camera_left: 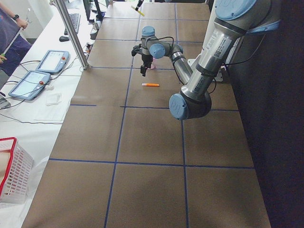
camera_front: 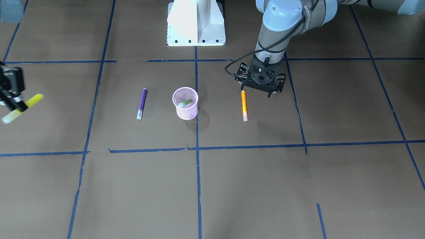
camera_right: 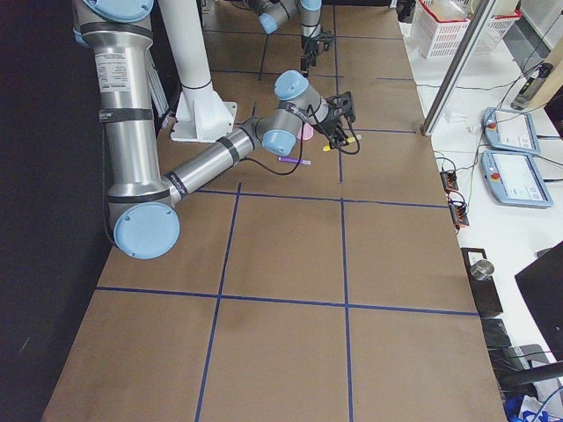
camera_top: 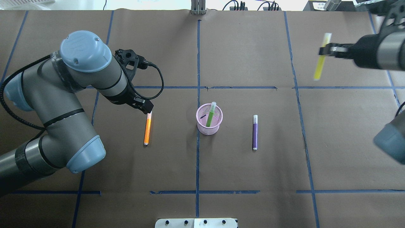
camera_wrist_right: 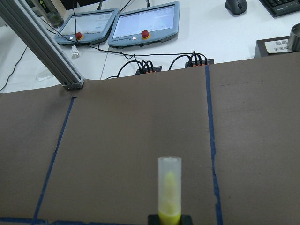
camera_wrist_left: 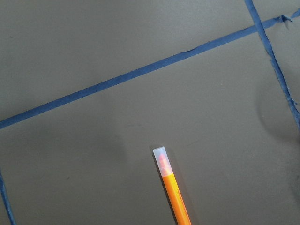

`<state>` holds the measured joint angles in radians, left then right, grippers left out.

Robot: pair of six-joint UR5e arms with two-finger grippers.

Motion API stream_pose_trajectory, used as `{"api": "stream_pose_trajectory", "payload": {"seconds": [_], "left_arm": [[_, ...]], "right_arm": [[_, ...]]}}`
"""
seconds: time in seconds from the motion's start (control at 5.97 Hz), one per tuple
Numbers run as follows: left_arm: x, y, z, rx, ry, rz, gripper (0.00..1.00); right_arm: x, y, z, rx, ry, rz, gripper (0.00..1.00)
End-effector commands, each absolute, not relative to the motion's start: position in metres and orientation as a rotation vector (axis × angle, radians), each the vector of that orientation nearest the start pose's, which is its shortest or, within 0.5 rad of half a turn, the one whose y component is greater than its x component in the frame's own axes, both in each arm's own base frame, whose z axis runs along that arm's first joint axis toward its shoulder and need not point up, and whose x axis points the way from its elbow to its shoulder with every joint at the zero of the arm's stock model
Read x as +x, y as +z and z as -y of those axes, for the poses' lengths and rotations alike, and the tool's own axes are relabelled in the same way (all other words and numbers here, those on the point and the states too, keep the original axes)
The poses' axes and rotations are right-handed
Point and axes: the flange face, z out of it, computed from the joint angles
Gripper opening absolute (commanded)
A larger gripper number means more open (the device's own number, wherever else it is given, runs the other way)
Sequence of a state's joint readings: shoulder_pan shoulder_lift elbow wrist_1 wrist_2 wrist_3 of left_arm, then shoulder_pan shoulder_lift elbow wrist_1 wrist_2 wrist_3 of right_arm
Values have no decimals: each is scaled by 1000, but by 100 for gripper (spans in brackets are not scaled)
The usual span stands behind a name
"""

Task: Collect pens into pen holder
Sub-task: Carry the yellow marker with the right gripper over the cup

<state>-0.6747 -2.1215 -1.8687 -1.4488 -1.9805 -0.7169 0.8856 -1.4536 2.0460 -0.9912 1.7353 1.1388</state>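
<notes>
Overhead view: pen holder (camera_top: 209, 126) mid-frame on the counter (camera_top: 240, 177), one pen (camera_top: 210, 114) in it, second pen (camera_top: 147, 129) lying left, third pen (camera_top: 255, 133) right, fourth pen (camera_top: 322, 57) upper right.

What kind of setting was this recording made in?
Probably a robotics lab workcell: a brown table gridded with blue tape, teach pendants on a side bench, and an aluminium frame post.

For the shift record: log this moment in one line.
left gripper open above orange pen | right gripper holds yellow pen aloft | green pen in pink mesh pen holder | purple pen on table
</notes>
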Motion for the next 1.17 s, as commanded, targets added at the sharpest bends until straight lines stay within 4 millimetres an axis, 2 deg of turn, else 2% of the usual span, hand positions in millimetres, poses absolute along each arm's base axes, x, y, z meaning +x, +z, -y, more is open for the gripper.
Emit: {"api": "stream_pose_trajectory", "payload": {"seconds": [0.0,0.17,0.34,0.5,0.67,1.01], "left_arm": [[424,233,459,196,305,-799,100],[423,231,459,160,193,-817,100],[424,230,459,154,181,-819,100],[423,229,459,155,180,-822,100],[423,229,459,155,180,-822,100],[423,227,458,155,176,-824,100]], "right_arm": [[-335,255,437,617,401,1004,0],[-391,222,411,626,438,958,0],[-442,210,382,654,479,934,0],[-474,208,366,669,510,933,0],[-497,200,362,703,550,931,0],[-511,197,355,724,551,922,0]]}}
